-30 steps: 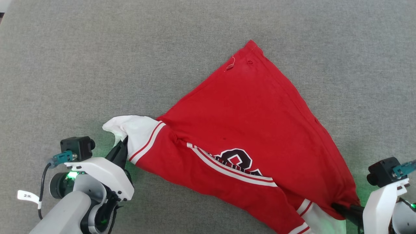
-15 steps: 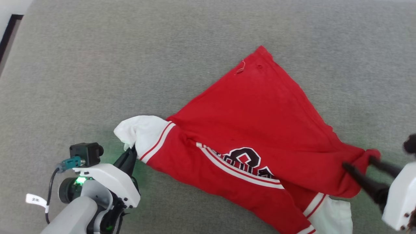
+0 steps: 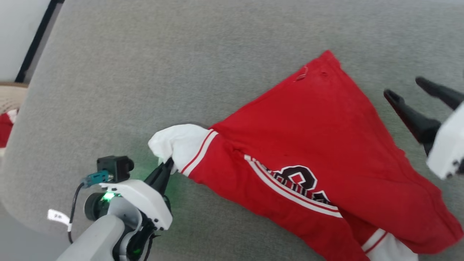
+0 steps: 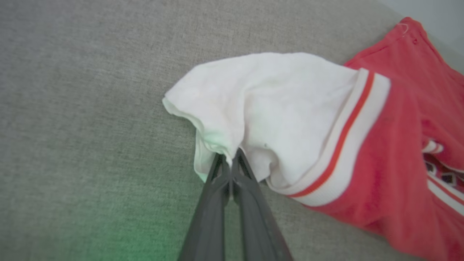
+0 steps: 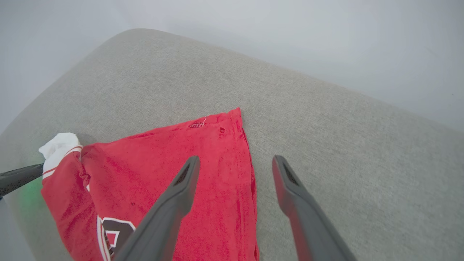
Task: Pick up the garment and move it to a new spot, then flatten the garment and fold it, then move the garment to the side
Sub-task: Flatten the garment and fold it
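Observation:
The red garment (image 3: pixel 319 137) lies partly folded on the grey surface, black lettering showing near its lower middle; it also shows as the garment (image 5: pixel 203 174) in the right wrist view. My left gripper (image 3: pixel 167 166) is shut on the white sleeve end (image 4: pixel 261 108), pinching its edge at the garment's left. My right gripper (image 3: pixel 404 88) hangs open above the surface, right of the garment's right edge and apart from it, its open fingers (image 5: pixel 181 181) framing that edge from above. The second white sleeve end (image 3: pixel 389 250) lies at the bottom.
The grey fabric surface (image 3: pixel 181 54) has a rounded left edge (image 3: pixel 21 127). Beyond it at far left sit a beige object (image 3: pixel 9 98) and something red (image 3: pixel 4 128). Pale wall (image 5: pixel 326 36) lies past the far edge.
My right gripper has let go of the garment's lower right part, opened and risen toward the far right. The released fabric dropped flat. The camera swung left, shifting the whole scene rightward.

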Robot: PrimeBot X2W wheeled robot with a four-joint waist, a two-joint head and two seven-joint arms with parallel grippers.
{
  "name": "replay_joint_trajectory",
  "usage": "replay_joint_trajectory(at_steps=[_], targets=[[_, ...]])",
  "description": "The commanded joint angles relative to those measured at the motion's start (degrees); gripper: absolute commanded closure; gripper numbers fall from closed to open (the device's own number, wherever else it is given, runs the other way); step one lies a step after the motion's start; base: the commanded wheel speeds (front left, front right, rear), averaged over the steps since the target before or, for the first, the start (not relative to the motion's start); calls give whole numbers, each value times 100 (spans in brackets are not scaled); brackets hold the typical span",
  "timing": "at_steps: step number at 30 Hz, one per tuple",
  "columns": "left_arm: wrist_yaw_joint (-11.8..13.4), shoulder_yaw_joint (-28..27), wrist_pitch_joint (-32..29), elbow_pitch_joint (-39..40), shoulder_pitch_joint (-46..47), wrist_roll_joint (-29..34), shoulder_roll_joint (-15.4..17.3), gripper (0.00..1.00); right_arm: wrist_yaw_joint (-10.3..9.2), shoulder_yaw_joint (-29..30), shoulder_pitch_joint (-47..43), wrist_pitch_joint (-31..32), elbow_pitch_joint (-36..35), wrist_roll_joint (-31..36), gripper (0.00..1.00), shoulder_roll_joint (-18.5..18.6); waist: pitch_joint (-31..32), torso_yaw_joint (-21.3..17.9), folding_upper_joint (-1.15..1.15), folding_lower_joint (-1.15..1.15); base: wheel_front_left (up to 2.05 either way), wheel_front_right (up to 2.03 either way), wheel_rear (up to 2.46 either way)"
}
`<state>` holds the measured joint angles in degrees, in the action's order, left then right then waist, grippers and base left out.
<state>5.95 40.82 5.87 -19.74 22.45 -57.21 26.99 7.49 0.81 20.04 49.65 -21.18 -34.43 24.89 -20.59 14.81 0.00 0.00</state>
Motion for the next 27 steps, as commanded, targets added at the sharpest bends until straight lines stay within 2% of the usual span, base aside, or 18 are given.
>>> replay_joint_trajectory(at_steps=[1, 8, 18, 23, 27], targets=[[-34, 34, -12, -44, 96, 32, -46, 100, 0, -166, 280, -83, 212, -13, 0, 114, -98, 154, 0, 0, 0, 0, 0], [-198, 225, -57, -270, 453, 136, -401, 100, -1, -1124, 1638, -365, 1811, -60, 0, 519, -313, 641, 0, 0, 0, 0, 0], [-508, 418, 40, -698, 718, 197, -793, 100, 0, -2217, 2742, -279, 4020, -242, 0, 727, -513, 1162, 0, 0, 0, 0, 0], [-606, 432, 126, -914, 701, 151, -860, 100, -5, -2709, 2689, 215, 4974, -413, 0, 758, -565, 1263, 0, 0, 0, 0, 0], [-648, 429, 160, -1040, 712, 121, -890, 100, -7, -3097, 2542, 905, 5469, -577, 0, 824, -578, 1266, 0, 0, 0, 0, 0]])
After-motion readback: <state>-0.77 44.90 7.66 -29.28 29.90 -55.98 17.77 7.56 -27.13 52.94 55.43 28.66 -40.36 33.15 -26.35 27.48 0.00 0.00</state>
